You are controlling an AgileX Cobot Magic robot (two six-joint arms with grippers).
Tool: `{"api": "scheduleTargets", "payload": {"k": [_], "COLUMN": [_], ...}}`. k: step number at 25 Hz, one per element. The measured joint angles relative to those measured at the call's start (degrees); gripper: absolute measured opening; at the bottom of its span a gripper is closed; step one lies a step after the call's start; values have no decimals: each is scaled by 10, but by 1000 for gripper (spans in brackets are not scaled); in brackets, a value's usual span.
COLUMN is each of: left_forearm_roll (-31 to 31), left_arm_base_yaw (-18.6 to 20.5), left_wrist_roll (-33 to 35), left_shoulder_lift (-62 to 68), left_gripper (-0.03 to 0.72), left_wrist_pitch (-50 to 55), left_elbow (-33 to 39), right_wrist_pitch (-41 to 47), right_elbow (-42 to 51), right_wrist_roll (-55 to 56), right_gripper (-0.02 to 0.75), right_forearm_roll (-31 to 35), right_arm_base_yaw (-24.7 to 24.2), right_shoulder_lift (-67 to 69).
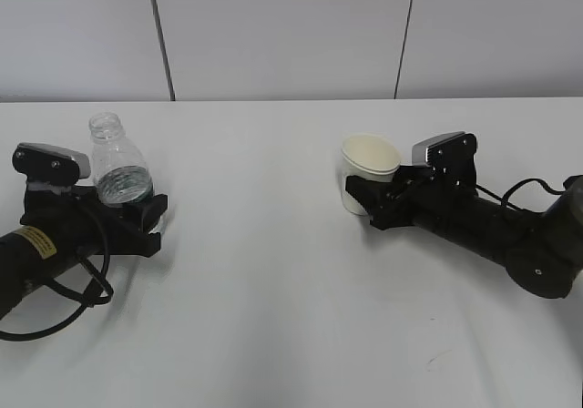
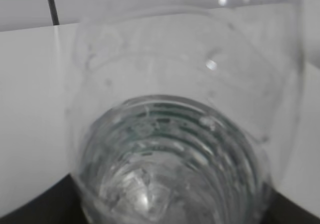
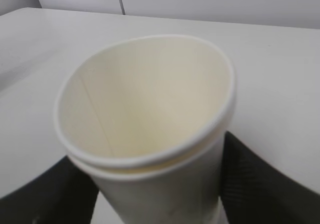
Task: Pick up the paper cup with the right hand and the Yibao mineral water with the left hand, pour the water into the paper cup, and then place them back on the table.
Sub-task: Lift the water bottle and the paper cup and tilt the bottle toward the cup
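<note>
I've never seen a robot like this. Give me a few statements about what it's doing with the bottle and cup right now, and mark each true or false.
1. The Yibao mineral water sits between the left gripper's jaws. True.
2. The bottle has a cap on. False: its neck is open.
3. The paper cup lies tipped over on the table. False: it is upright, in the right gripper.
4. The cup's inside looks dry in the right wrist view. True.
5. Bottle and cup touch. False: they are far apart.
</note>
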Motion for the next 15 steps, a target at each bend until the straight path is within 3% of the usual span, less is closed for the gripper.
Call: {"api": "scheduleTargets", "payload": {"k": [10,15], "left_forearm_roll": [2,3], "left_arm_base_yaw": [0,0], "left_wrist_roll": [0,0], "left_shoulder_lift": [0,0], "left_gripper": [406,365], "left_wrist_pitch": [0,0], "left_elbow": [0,0], "right_wrist_pitch": [0,-1], "right_elbow": [0,-1], "right_wrist_roll": [0,0], "right_gripper": [515,515], "right_forearm_roll": [-3,-28], "right_arm_base_yaw": [0,0], "right_shoulder_lift": [0,0]}}
